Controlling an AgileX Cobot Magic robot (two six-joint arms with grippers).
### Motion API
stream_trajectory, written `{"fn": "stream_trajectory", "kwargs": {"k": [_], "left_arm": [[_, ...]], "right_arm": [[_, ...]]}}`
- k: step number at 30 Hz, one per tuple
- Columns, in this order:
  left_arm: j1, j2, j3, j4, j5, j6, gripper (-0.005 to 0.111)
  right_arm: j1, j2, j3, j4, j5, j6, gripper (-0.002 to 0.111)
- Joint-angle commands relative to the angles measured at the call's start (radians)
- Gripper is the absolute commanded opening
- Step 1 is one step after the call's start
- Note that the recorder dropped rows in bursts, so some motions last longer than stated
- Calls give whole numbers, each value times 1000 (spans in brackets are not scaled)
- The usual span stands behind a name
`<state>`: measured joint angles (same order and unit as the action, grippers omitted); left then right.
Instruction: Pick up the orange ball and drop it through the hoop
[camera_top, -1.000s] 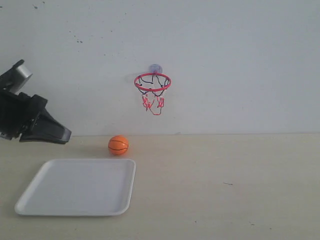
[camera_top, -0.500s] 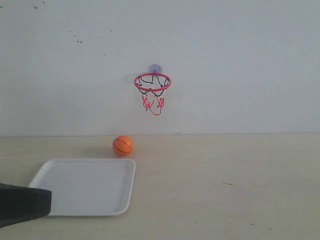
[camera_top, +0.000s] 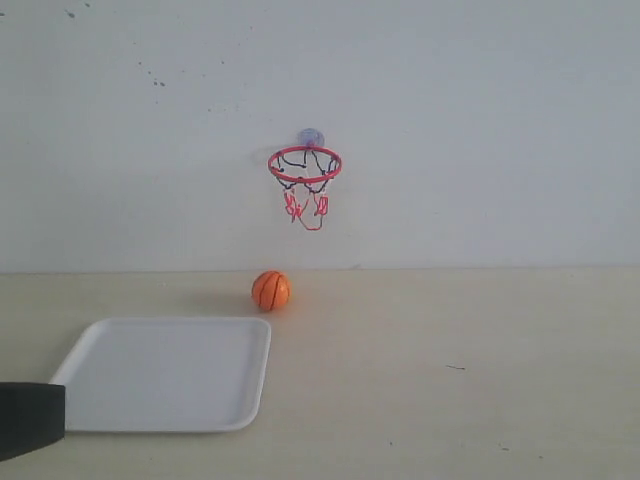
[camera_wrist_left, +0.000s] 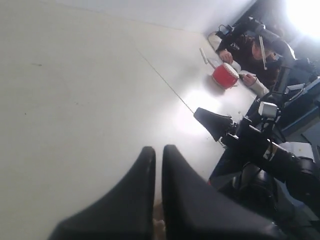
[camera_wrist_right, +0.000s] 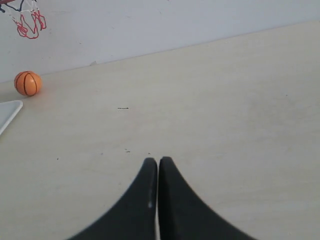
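Note:
The orange ball (camera_top: 271, 290) lies on the table by the wall, below and a little left of the hoop (camera_top: 305, 165), which hangs on the wall with its red ring and string net. The right wrist view shows the ball (camera_wrist_right: 27, 83) far off, with the hoop's net (camera_wrist_right: 27, 20) above it. My left gripper (camera_wrist_left: 158, 150) is shut and empty; only a dark part of that arm (camera_top: 30, 418) shows at the exterior view's lower left edge. My right gripper (camera_wrist_right: 158, 161) is shut and empty over bare table, far from the ball.
A white tray (camera_top: 165, 373) lies on the table at the front left, its corner (camera_wrist_right: 9, 111) showing in the right wrist view. In the left wrist view the other arm (camera_wrist_left: 260, 150) and a red object (camera_wrist_left: 225, 76) sit beyond the table's edge.
The ball has rolled to the right along the wall. The left arm has come toward the exterior camera, from the mid-left edge to the lower left corner and drawn further out of view.

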<state>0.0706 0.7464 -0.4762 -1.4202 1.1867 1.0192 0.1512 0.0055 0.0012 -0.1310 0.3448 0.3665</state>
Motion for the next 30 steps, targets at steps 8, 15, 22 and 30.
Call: {"fn": "stream_trajectory", "kwargs": {"k": [8, 15, 22, 30], "left_arm": [[-2, -397, 24, -11, -178, -98, 4], [-2, -403, 24, -11, -314, -336, 4], [0, -421, 24, 99, -451, -347, 4], [0, -606, 71, 584, -629, -427, 4]], "right_arm": [[-3, -5, -1, -8, -10, -8, 0], [-3, -5, -1, -8, -10, -8, 0], [-3, -5, -1, -8, -10, -8, 0], [-3, -5, -1, -8, -10, -8, 0]]}}
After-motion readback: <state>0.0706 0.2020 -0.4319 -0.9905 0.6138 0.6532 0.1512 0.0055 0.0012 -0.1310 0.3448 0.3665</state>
